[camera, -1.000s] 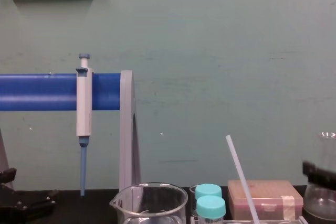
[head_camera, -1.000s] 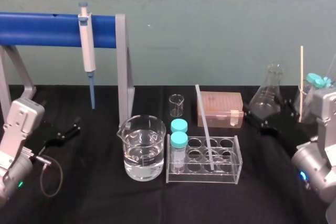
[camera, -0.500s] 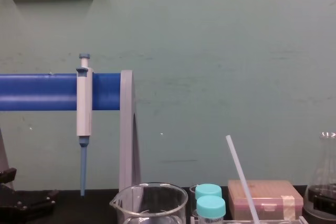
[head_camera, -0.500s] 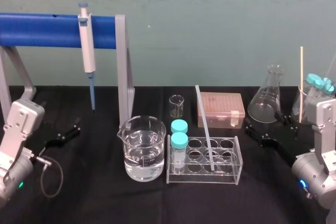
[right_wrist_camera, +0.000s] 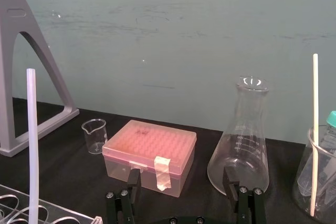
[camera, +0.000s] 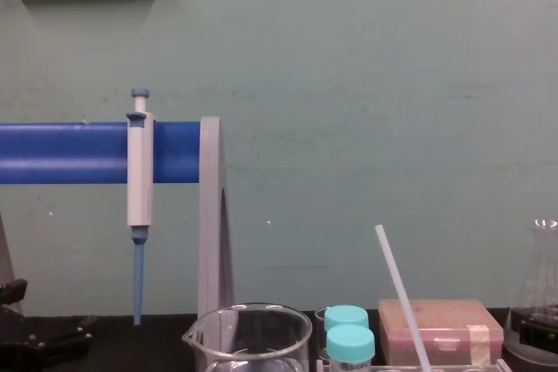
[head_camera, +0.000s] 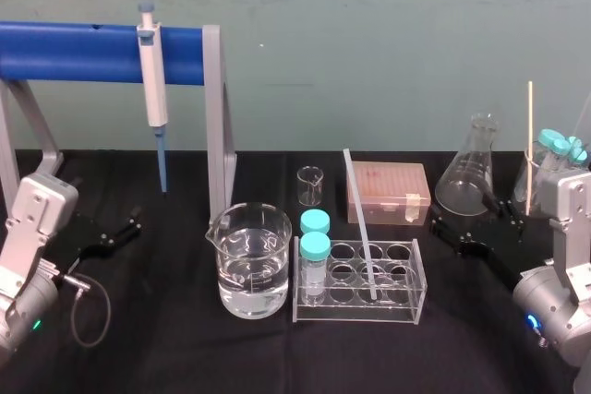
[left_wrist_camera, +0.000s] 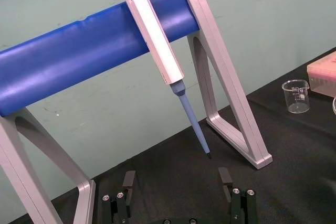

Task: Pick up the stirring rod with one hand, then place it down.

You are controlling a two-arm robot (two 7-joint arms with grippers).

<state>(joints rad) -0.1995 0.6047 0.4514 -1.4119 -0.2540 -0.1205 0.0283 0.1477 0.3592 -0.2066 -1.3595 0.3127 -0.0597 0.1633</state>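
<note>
Right wrist view: right gripper (right_wrist_camera: 181,182) low over the table, jaws apart, holding nothing; flask (right_wrist_camera: 240,140) just beside 1 finger, pink box (right_wrist_camera: 149,153) ahead. Stirring rod (head_camera: 360,223) leans in the clear rack (head_camera: 417,283), near 2 capped vials (head_camera: 314,260). Left gripper (left_wrist_camera: 176,179) parked by the blue stand (left_wrist_camera: 79,56), jaws apart too. Risk: the reach could clip the flask, or a skewed lift could tip the rack. Flask markings unreadable, no brands.

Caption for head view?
Stirring rod leaning in tube rack; left claw and right claw open, apart from it.
</note>
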